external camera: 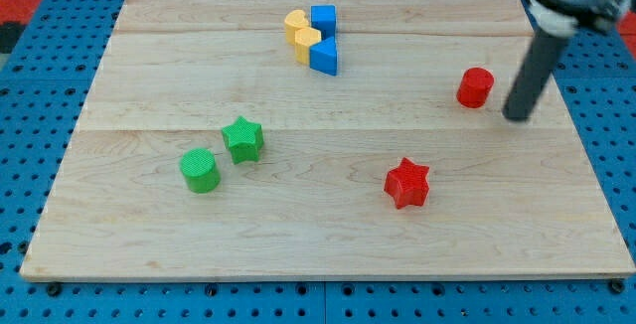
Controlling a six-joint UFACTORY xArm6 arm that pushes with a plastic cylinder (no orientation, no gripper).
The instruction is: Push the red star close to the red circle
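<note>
Blue perforated pegboard (30, 76) surrounds a pale wooden board (328, 225), whose planks run across the view with two seams visible. A patch of red surface (40, 1) is seen at the view's top left corner.

Toward the view's left, a green cylinder (201, 171) is set just beside a green star (242, 139), which lies up and to its right. Near the view's top centre, two yellow blocks (301, 34), shapes not resolved, are packed against a blue cube (323, 18) and a blue triangular block (324, 56).

The red star (406, 183) is located right of centre, toward the view's bottom, well apart from the red circle (475, 87), which stands up and to its right. My tip (517, 116) is placed on the board just right of the red circle, apart from it and well away from the red star. No gripper is fitted, so no jaw state applies.
</note>
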